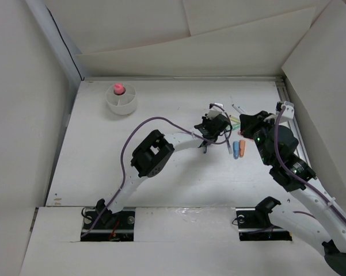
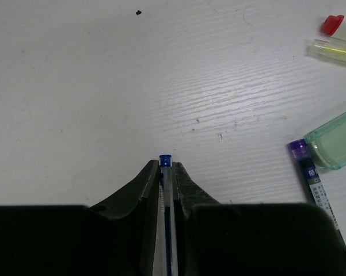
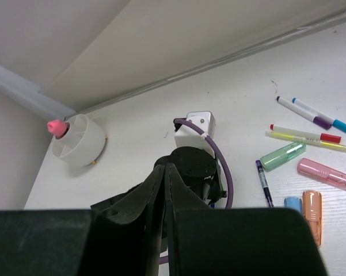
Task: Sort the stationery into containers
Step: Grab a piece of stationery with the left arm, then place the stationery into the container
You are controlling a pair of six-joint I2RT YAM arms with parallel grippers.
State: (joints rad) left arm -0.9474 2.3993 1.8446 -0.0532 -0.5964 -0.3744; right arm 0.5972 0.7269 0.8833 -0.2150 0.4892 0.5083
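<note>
My left gripper (image 2: 166, 168) is shut on a thin clear pen with a blue cap (image 2: 165, 159), whose tip pokes out past the fingertips just above the table. In the top view this gripper (image 1: 210, 130) is mid-table, left of the loose stationery. My right gripper (image 3: 164, 168) is shut with nothing in it, and it hovers to the right of the left wrist (image 3: 194, 163). The white divided cup (image 1: 121, 100) stands at the far left with a pink-capped tube (image 1: 118, 88) in it. It also shows in the right wrist view as the cup (image 3: 80, 142) and the pink cap (image 3: 57, 127).
Loose on the table to the right lie a green highlighter (image 3: 283, 156), a purple-capped pen (image 3: 263, 183), a pink highlighter (image 3: 326, 174), an orange piece (image 3: 312, 208), a blue piece (image 3: 292, 202), a red-capped marker (image 3: 306, 133) and two further markers (image 3: 311, 112). Walls close in the table at the back and sides.
</note>
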